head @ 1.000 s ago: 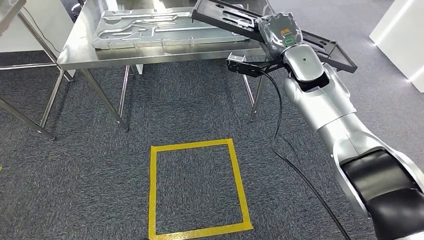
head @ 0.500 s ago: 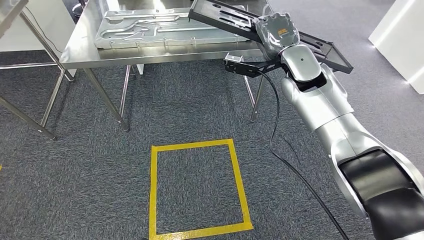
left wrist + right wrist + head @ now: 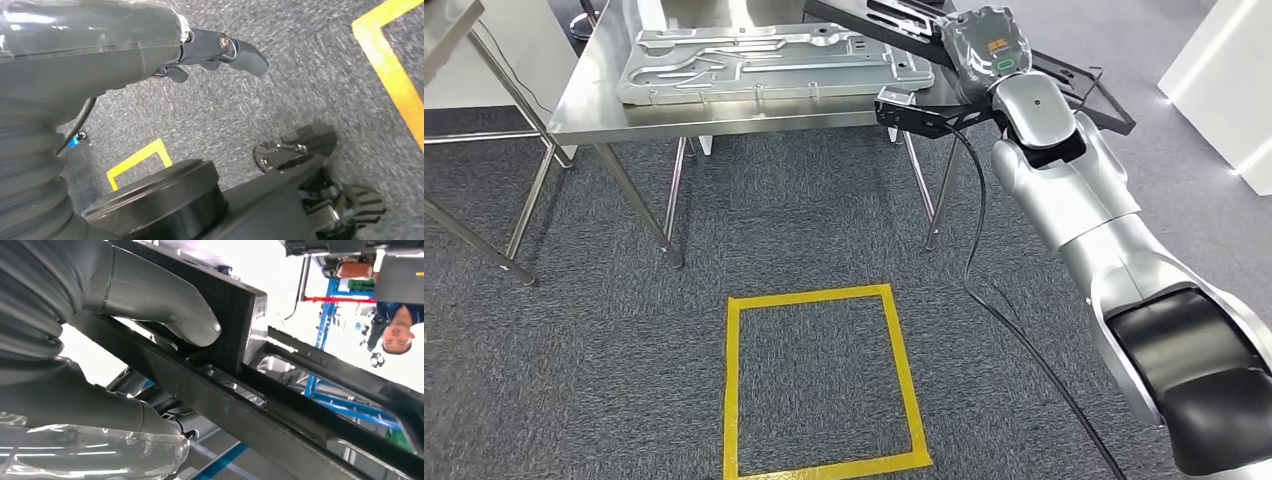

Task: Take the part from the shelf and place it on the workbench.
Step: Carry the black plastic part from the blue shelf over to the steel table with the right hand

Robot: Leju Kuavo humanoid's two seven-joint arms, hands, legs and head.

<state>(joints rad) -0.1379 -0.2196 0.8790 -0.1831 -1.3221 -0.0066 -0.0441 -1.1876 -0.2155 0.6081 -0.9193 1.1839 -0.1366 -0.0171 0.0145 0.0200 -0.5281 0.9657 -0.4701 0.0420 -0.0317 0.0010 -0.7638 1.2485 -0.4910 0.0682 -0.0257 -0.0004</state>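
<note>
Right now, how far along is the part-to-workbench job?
Done: the black frame part is off the shelf and gripped by the right hand; the right wrist view shows the thumb pressed on it. In hand: the part is carried tilted over the steel workbench, partly past the table's right edge, beside the silver panel. Left: lower it, set it flat, release. The left hand hangs over the carpet, holding nothing.

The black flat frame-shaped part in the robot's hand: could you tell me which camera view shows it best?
The head view: the black flat frame-shaped part shows most of its outline there, tilted over the steel workbench, gripped by the right hand. The right wrist view shows close-up bars against the thumb; the left wrist view looks at carpet.
</note>
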